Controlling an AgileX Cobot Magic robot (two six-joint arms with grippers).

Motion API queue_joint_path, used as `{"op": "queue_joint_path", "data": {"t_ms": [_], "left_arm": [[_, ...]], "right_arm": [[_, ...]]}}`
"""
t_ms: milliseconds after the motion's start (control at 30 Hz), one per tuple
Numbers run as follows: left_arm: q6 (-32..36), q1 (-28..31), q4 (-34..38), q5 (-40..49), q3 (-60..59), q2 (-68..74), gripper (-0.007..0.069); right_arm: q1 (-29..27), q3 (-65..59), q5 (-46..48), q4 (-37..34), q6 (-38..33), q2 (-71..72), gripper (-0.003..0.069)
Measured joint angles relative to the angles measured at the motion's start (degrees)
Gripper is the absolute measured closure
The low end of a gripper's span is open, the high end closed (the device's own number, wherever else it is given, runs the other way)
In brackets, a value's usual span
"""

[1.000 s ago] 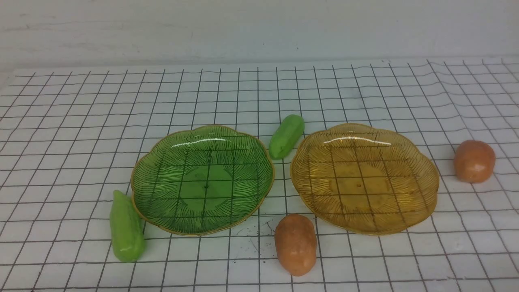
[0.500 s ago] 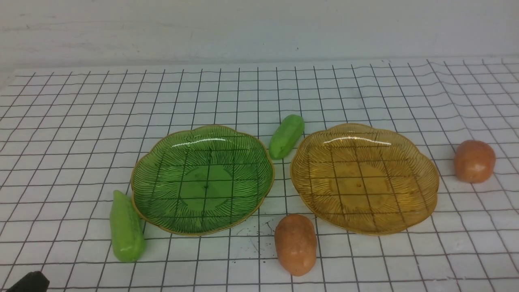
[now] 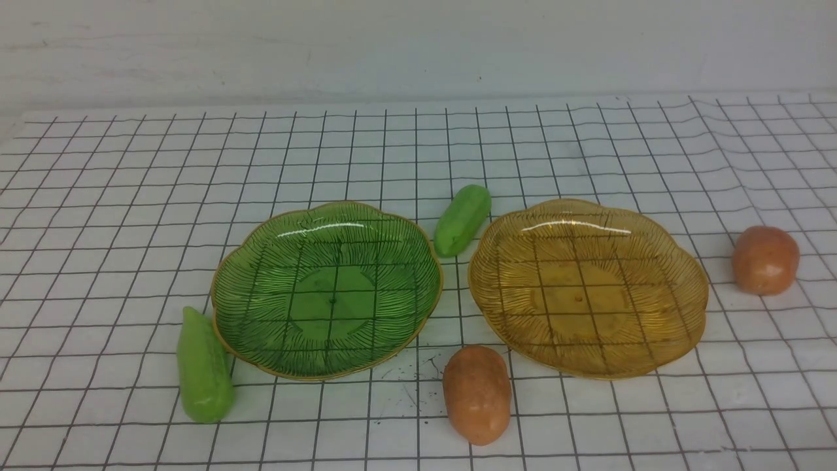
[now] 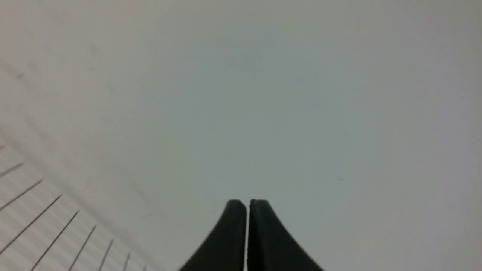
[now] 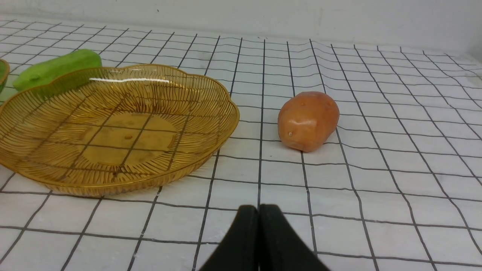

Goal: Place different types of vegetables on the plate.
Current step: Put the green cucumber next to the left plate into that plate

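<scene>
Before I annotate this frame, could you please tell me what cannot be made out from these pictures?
Front view: both arms lie outside the frame, so neither pincer shows.
Left wrist view: only the shut left pincer, blank wall and a strip of gridded tabletop; no vegetable or plate.
Right wrist view: the ribbed amber glass plate's rim hides part of the smooth light-green cucumber-like piece; the ribbed green glass plate is cut by the edge.

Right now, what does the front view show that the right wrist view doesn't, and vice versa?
Front view only: the near cucumber by the green plate, and the near potato in front of the gap between the plates. Right wrist view only: the right end effector, shut and empty. Both: the empty amber plate, the far cucumber and the right-hand potato.
</scene>
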State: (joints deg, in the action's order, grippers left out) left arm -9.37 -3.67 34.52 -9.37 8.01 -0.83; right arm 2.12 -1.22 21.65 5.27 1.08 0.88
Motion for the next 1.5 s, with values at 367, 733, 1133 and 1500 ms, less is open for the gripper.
{"op": "queue_joint_path", "data": {"t_ms": [367, 733, 1133, 1500], "left_arm": [[5.77, 0.00, -19.92, 50.27, 32.35, 28.76, 0.0632], [5.77, 0.00, -28.66, 63.50, 36.72, 58.62, 0.0632], [11.09, 0.00, -26.48, 54.87, 37.03, 71.30, 0.0531], [13.78, 0.00, -23.53, 48.64, 40.03, 85.18, 0.0112]], "right_arm": [[0.00, -0.49, -11.90, -17.13, 4.37, 0.00, 0.0669], [0.00, -0.49, -16.91, -35.96, 8.43, 0.00, 0.0669], [0.00, 10.42, 5.13, -40.18, 1.51, -2.92, 0.0669], [0.00, 20.62, 19.15, -39.31, -9.89, -19.69, 0.0669]]}}
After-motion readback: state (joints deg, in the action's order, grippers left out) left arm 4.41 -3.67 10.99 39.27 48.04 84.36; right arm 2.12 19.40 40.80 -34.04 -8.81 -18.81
